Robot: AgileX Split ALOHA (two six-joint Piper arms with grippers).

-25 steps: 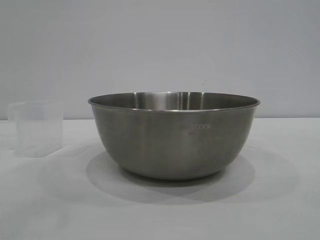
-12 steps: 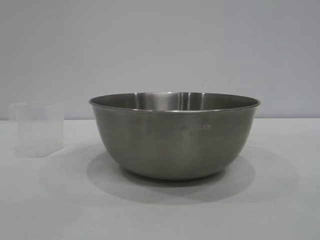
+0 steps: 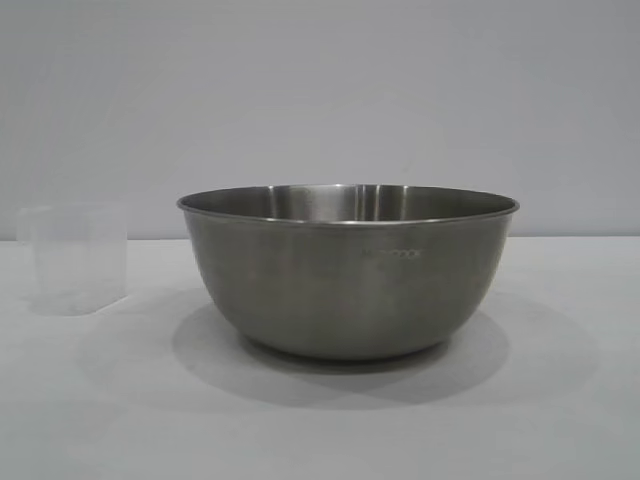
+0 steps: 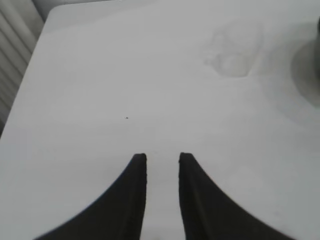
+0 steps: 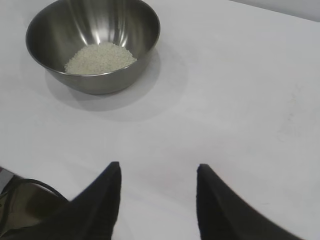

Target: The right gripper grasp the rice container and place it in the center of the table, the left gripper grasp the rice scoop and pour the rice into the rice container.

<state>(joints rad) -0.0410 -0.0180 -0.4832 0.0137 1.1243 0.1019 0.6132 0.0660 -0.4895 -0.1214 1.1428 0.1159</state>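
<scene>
The rice container (image 3: 348,270) stands upright, nearest the camera in the exterior view, on the white worktop (image 3: 560,400), with the rice (image 5: 100,57) heaped in its bottom. The rice scoop (image 3: 76,258) stands farther back, well apart. Neither arm shows there. The right gripper (image 5: 158,172) hovers over bare worktop, jaws wide and empty. The left gripper (image 4: 163,161) hovers likewise, jaws narrowly parted; its wrist view shows the scoop as what seems only a faint outline.
</scene>
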